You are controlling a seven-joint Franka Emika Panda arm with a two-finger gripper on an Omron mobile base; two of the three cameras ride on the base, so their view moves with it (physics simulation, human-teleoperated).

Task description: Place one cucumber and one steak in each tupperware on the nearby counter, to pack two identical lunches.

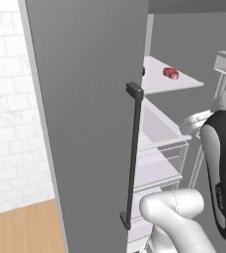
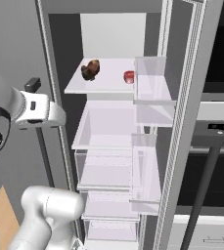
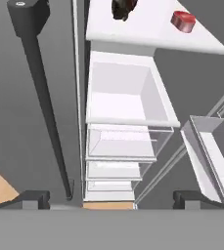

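Fridge [image 2: 182,97] stands open, door [image 1: 85,123] swung wide w/ dark bar handle [image 1: 133,158]. Top shelf [image 2: 108,85] carries a brown lumpy item [image 2: 90,69] away from the door-hinge side and a small red piece [image 2: 128,76], prob the steak, toward the hinge side by the door bins; can't confirm either. No cucumber or tupperware visible from here. Hand [image 3: 111,199] is open, tips spread wide, nothing between them. It sits above the shelf and outside the fridge mouth, looking down along the drawer stack [image 3: 121,146]; red piece lies up and off to one side of hand's axis. Arm's forearm is level at shelf height, wrist beside the handle. Judgement: next move needs a reach inward over the shelf edge
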